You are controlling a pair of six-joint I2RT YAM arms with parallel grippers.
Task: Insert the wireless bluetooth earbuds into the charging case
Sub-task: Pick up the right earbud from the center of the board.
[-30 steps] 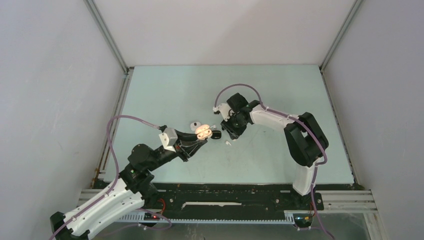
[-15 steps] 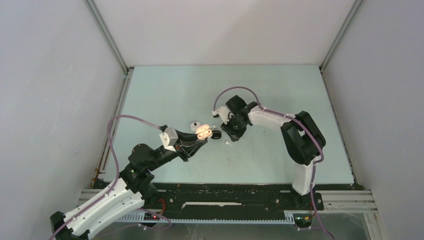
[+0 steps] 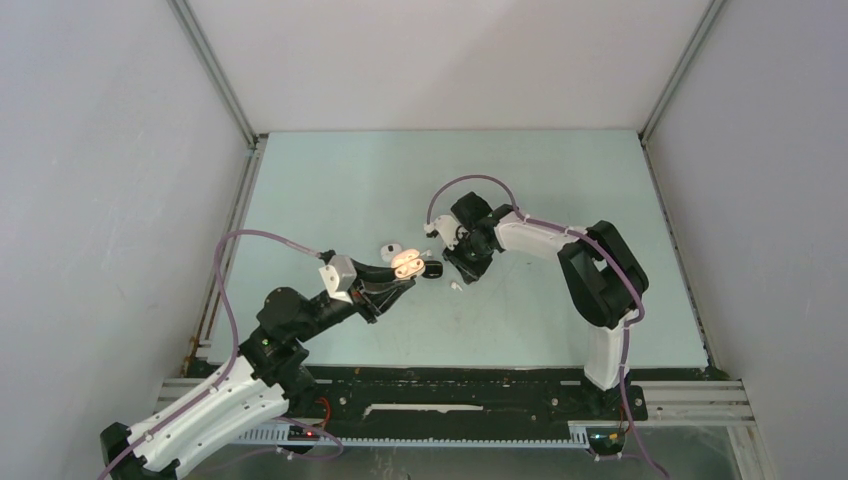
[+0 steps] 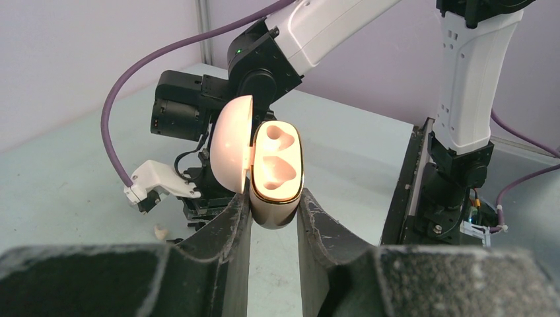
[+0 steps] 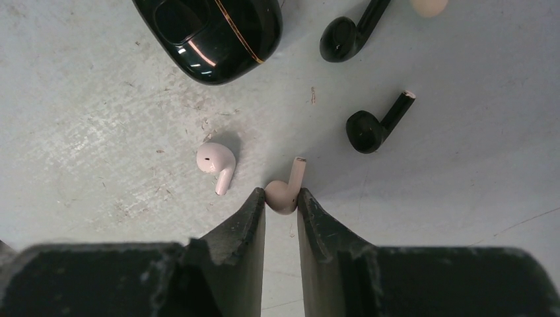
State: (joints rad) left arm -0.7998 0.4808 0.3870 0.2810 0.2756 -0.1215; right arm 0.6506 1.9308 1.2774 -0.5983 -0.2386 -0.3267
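My left gripper [image 4: 273, 206] is shut on the lower body of a pale charging case [image 4: 276, 173]. It holds the case upright above the table, lid open, with two empty sockets showing. In the top view the case [image 3: 405, 262] glows just left of the right gripper [image 3: 460, 274]. In the right wrist view my right gripper [image 5: 282, 196] is down at the table, shut on the head of a pale earbud [image 5: 285, 193] whose stem points away. A second pale earbud [image 5: 216, 160] lies loose just to its left. Two black earbuds [image 5: 373, 125] [image 5: 350, 30] lie farther off.
A glossy black case [image 5: 214, 30], lid shut, lies on the table beyond the pale earbuds. A small white item [image 3: 388, 247] sits left of the held case. The light green tabletop [image 3: 560, 180] is walled on three sides.
The right gripper's jaws have closed onto the pale earbud, and the right arm has settled slightly lower and to the left. The left arm and its case have not moved.
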